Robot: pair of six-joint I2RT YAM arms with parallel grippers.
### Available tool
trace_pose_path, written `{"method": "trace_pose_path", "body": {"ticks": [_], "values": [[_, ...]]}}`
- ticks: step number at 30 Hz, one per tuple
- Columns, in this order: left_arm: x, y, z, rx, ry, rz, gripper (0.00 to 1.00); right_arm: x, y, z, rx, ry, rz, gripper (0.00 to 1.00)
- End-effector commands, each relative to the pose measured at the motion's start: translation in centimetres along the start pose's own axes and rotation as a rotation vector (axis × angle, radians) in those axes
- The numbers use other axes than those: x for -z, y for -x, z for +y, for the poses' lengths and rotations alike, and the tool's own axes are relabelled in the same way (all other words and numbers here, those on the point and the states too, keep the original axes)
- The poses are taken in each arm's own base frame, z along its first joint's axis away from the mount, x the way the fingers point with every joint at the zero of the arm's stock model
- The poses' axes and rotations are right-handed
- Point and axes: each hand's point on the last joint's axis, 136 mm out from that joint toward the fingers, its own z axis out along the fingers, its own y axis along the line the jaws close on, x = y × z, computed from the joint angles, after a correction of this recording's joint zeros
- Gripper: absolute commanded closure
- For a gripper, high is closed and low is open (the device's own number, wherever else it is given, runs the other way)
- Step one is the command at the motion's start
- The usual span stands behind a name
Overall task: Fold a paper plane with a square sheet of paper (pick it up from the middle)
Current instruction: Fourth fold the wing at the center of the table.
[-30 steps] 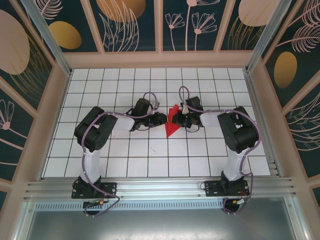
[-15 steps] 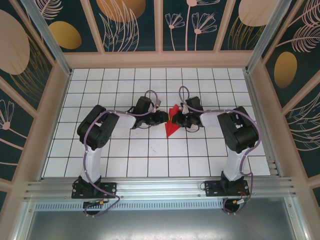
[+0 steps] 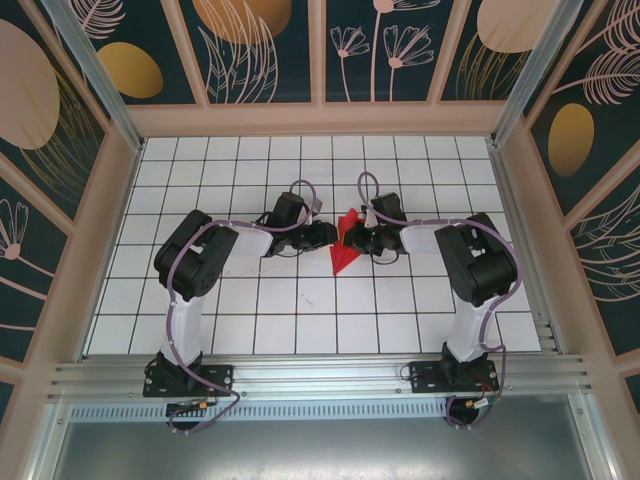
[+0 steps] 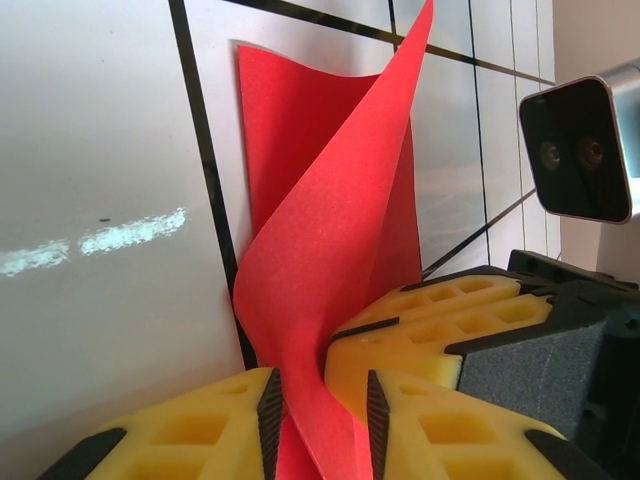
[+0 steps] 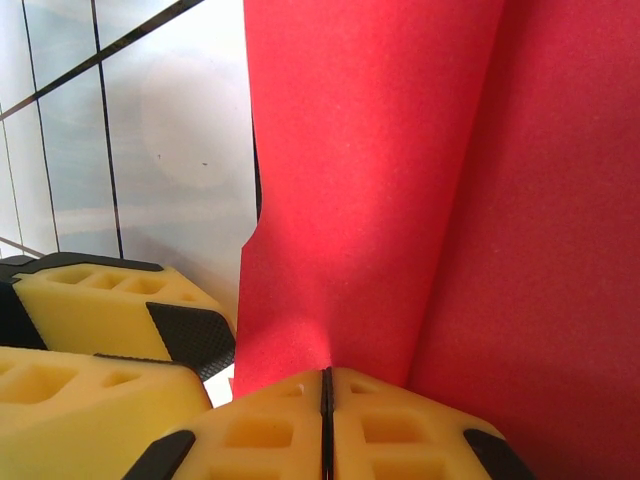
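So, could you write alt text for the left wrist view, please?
A red paper stands curled off the white tiled table, its lower end passing between the left gripper's two yellow fingers. The right gripper sits close behind it.

The red sheet of paper (image 3: 344, 248), partly folded, stands curled and pointed.

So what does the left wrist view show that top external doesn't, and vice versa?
Left wrist: the red paper curls between the left pincer's yellow fingers, jaws apart, with the right wrist's camera close by. Top external: the left arm and right arm meet over the table, the paper's point aimed at their bases. Both: the paper, with the right pincer alongside.
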Motion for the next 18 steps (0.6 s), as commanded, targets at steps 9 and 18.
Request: {"method": "trace_pose_path", "body": {"ticks": [9,18], "values": [[-0.7,-1.6,2.6,0.052,0.088,0.063,0.78,0.7,1.0,0.5,-0.003,0.011,-0.039,0.89],[-1.2,-1.7,2.6,0.033,0.104,0.085,0.78,0.7,1.0,0.6,0.000,0.019,-0.039,0.88]]}}
